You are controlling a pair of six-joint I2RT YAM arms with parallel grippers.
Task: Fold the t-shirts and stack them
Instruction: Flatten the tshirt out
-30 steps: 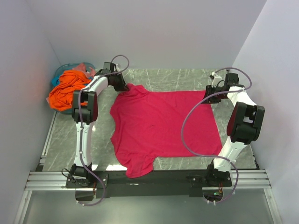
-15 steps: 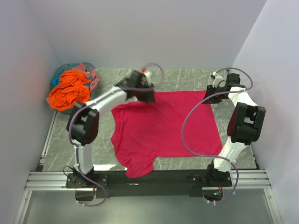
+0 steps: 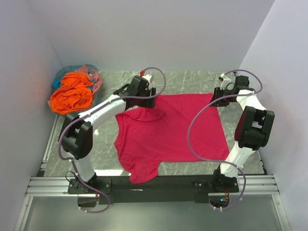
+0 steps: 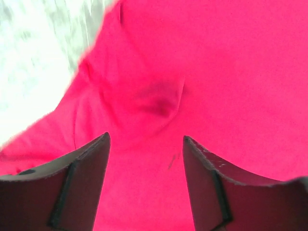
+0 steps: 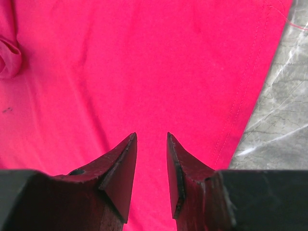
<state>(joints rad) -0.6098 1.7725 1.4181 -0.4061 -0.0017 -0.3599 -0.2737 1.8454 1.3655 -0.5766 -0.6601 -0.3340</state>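
A crimson-pink t-shirt (image 3: 173, 132) lies spread on the marble table (image 3: 192, 79), its far left sleeve folded inward into a small bunch (image 3: 147, 111). Just above that fold hovers my left gripper (image 3: 150, 100), open; in the left wrist view its jaws (image 4: 146, 139) stand wide apart over creased crimson cloth (image 4: 159, 96), holding nothing. My right gripper (image 3: 219, 98) sits at the shirt's far right corner. In the right wrist view (image 5: 151, 135) its jaws are a narrow gap apart over flat crimson cloth (image 5: 144, 62) near the stitched hem, with nothing between them.
A bright orange t-shirt (image 3: 72, 94) is heaped over a round teal basket (image 3: 61, 77) at the far left, with a paler salmon-pink t-shirt (image 3: 89, 71) behind it. White walls close in the back and both sides. Bare marble (image 5: 284, 120) shows beside the hem.
My left gripper swung right from the table's far left, carrying the sleeve over the shirt body, then opened and let it go. The right arm has barely moved.
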